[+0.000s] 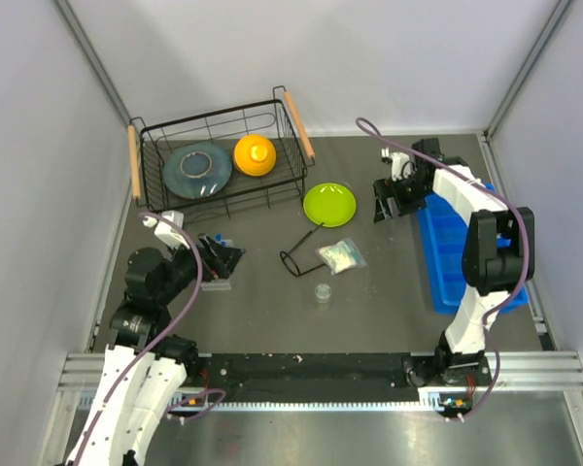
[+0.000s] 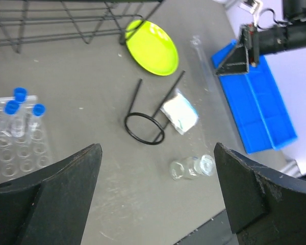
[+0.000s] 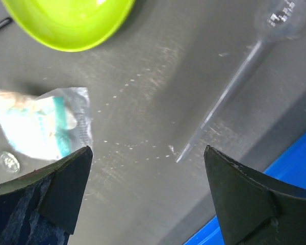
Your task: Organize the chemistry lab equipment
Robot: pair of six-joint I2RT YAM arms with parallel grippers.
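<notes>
Hovering by the rack point(image 2: 15, 153) and its three tubes point(image 2: 11, 108), the left jaws gaped wide and empty; the right jaws, equally wide, hung over the rod point(image 3: 229, 92) lying on the surface point(image 3: 143, 102), packet point(image 3: 35, 127) nearby

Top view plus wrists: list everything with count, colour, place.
wire basket: one, black, back left
grey plate: one, in basket
orange bowl: one, in basket
lime-green plate: one, centre
wire stand: one, black, centre
packet: one, clear, beside wire stand
jar: one, clear, front centre
tube rack: one, clear, left
test tubes: three, blue-capped, in rack
tray: one, blue, right
glass rod: one, clear, beside tray
left gripper: black, open, near rack
right gripper: black, open, near rod
</notes>
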